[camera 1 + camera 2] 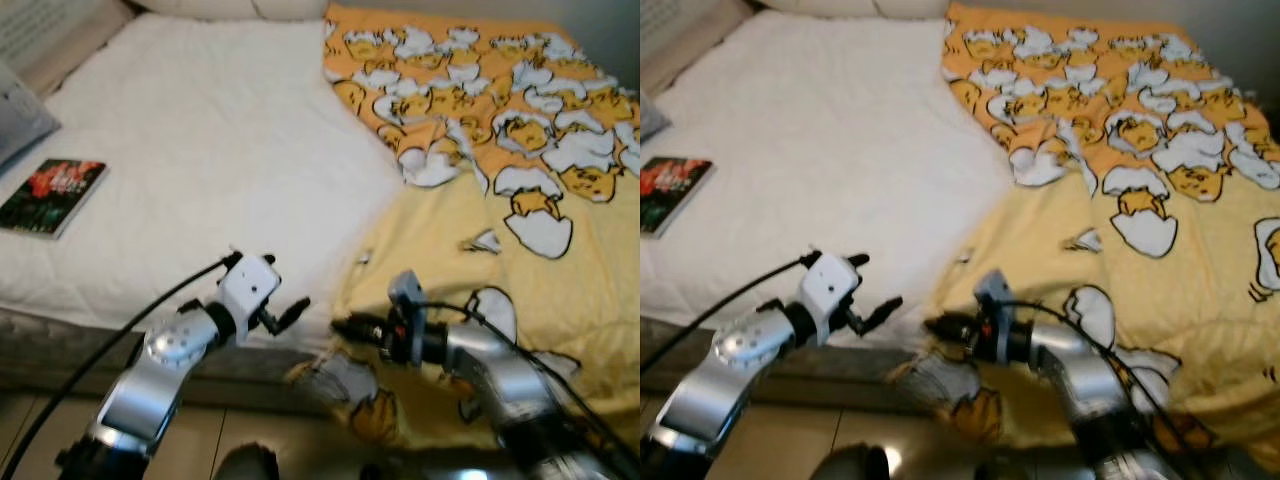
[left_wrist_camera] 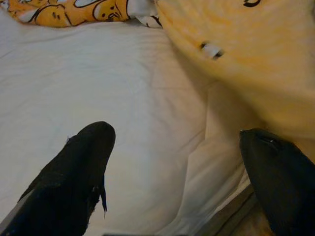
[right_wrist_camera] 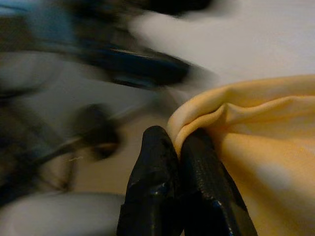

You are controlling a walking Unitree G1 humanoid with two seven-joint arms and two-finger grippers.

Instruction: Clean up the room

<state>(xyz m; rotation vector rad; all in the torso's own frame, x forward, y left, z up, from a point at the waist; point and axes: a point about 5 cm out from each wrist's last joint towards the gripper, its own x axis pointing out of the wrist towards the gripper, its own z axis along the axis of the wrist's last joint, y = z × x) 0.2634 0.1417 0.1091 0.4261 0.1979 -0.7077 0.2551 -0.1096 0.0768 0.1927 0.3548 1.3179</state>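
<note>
Bed, blanket, book: right end effector clamped on blanket edge.

From my station I log: right end effector [image 3: 179, 147], fingers pressed together on a fold of the yellow blanket [image 1: 520, 250] at the bed's [image 1: 200, 180] front edge, where the cloth hangs over toward the floor. Left end effector [image 2: 177, 162], fingers spread wide, holding nothing, hovers over the white sheet just beside the blanket's edge. The blanket covers the bed's right half, its printed side turned up farther back. Book [image 1: 52, 195] lies flat on the sheet, far left.
</note>
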